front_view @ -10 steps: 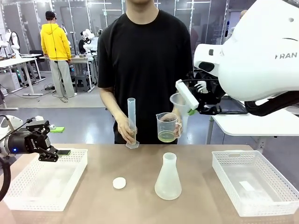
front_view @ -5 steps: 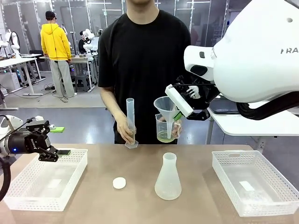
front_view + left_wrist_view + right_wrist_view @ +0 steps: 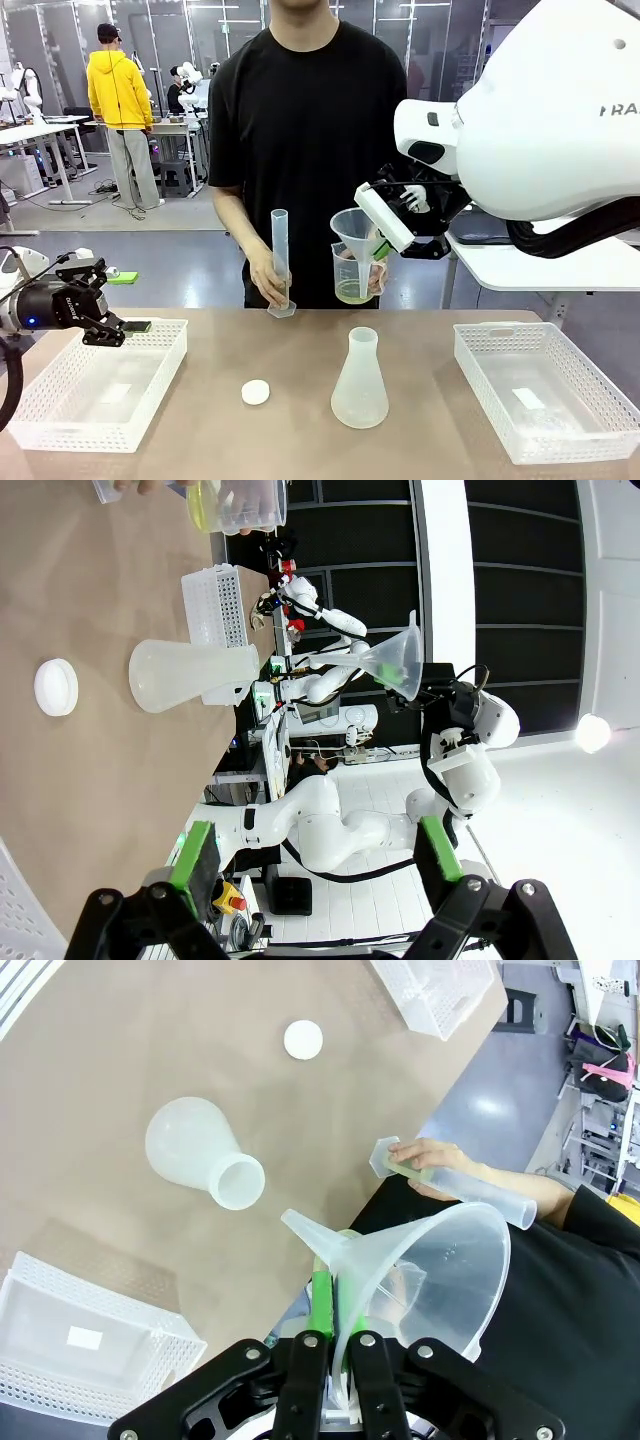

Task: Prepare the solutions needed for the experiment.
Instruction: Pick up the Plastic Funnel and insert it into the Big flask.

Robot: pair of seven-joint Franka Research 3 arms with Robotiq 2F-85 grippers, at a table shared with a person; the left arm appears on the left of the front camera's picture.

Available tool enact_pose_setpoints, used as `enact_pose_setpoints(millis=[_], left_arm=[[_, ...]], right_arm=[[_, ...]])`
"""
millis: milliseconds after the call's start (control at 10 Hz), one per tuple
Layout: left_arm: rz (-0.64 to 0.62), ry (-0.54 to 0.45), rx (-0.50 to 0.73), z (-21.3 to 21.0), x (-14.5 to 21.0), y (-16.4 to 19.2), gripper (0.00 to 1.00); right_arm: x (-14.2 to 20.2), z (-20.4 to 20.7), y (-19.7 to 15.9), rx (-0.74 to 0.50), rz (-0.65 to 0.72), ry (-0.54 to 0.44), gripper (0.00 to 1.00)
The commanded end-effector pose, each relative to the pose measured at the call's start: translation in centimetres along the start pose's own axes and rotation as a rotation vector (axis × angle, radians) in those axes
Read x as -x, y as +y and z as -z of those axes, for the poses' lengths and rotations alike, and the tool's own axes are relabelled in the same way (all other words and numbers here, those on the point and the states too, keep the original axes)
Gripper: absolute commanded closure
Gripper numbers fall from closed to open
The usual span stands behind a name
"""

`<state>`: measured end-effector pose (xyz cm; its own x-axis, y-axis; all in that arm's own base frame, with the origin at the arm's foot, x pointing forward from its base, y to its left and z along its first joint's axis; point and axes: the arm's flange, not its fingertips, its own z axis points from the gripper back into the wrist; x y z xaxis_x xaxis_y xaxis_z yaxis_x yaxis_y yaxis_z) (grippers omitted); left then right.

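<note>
The solutions [image 3: 355, 293] are a shallow pale yellow-green layer in a clear beaker [image 3: 352, 272] that the person holds in one hand above the table's far edge; the solutions [image 3: 206, 506] also appear in the left wrist view. My right gripper [image 3: 379, 243] is shut on a clear funnel [image 3: 354, 229], held high in front of the beaker and above the frosted conical flask [image 3: 360, 384]. Up close, the funnel [image 3: 440, 1260] is pinched by its cone wall in the right gripper [image 3: 335, 1290]. The person's other hand holds a graduated cylinder [image 3: 281, 258] upright. My left gripper [image 3: 128, 327] is open over the left tray.
A small white round cap [image 3: 256, 392] lies left of the flask. A white mesh tray [image 3: 168, 378] sits at the left and another tray [image 3: 590, 438] at the right. The person stands close behind the table's far edge.
My right gripper has carried the funnel to the left, in front of the beaker; in the last half second it hardly moved. The left arm has stayed still.
</note>
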<state>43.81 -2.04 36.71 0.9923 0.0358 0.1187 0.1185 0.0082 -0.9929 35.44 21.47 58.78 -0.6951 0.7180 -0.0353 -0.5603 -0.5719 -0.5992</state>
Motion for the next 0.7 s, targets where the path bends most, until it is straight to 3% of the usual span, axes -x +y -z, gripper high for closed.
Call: enact_pose_setpoints(millis=[0, 600], left_arm=[[0.004, -0.019, 0.000, 0.1, -0.1, -0.1, 0.00], [0.004, -0.019, 0.000, 0.1, -0.1, -0.1, 0.00]], right_arm=[[0.4, 1.1, 0.6, -0.026, -0.006, -0.045, 0.96], [0.7, 5.0, 3.2, -0.037, 0.043, -0.071, 0.96]])
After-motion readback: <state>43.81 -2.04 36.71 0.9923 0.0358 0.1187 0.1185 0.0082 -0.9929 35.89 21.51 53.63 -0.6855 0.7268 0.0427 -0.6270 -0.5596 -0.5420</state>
